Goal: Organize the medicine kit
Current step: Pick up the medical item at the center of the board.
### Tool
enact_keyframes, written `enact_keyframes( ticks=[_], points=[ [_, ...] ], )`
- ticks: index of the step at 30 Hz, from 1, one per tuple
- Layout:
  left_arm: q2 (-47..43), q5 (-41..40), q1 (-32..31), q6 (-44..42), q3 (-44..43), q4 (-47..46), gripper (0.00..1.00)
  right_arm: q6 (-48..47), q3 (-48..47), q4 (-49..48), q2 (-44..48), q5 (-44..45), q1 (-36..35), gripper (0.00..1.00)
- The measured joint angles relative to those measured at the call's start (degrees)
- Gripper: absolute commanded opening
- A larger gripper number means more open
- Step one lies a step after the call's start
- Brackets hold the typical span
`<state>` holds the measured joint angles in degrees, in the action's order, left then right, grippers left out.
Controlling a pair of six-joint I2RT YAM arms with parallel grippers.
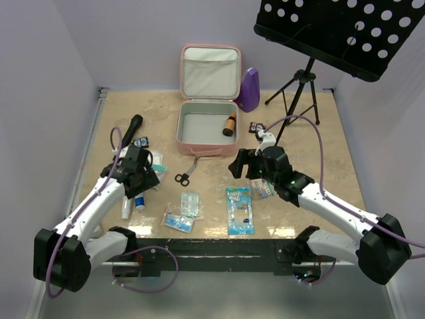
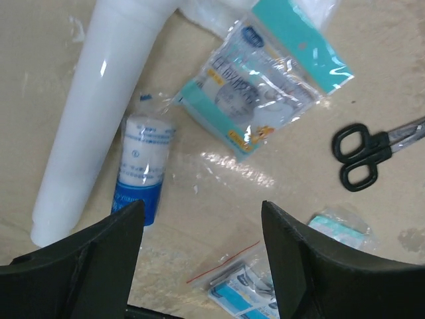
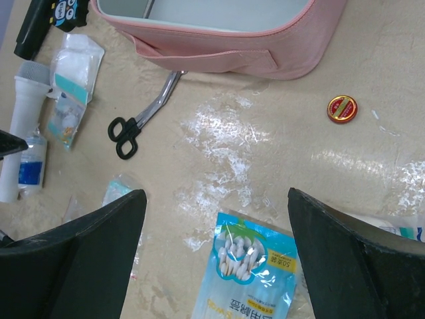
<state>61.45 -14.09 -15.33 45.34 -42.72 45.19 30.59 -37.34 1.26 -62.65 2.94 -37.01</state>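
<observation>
Left gripper [image 2: 199,216] hangs with my jaws apart and nothing between them, over bare desk beside a blue-and-white bandage roll [image 2: 141,166] near the left edge. Right gripper [image 3: 216,199] is likewise spread and empty, above a cotton-swab packet [image 3: 249,272] toward the near edge. I find the medicine kit [image 1: 202,146] open at the middle of the far edge, lid upright, with a brown bottle [image 1: 229,125] in its tray and scissors [image 1: 186,173] just before its near wall.

bottle [image 1: 229,124] in medicine kit [image 1: 202,147] back ctr, scissors [image 3: 137,121] just in front, swab pkt [image 1: 240,210] nearer, tube [image 2: 99,113] left
</observation>
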Motion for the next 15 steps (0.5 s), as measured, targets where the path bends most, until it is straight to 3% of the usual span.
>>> enact_keyframes(
  ticks=[9,15],
  points=[
    [-0.09,-4.04,-0.57,10.62,4.37,3.98,0.77,0.04,0.00,-0.46,-0.33,-1.20,0.00,0.92],
    [4.63,-7.30,-0.57,12.63,4.37,3.63,0.76,0.09,0.00,-0.48,-0.09,-1.22,0.00,0.92]
  ],
)
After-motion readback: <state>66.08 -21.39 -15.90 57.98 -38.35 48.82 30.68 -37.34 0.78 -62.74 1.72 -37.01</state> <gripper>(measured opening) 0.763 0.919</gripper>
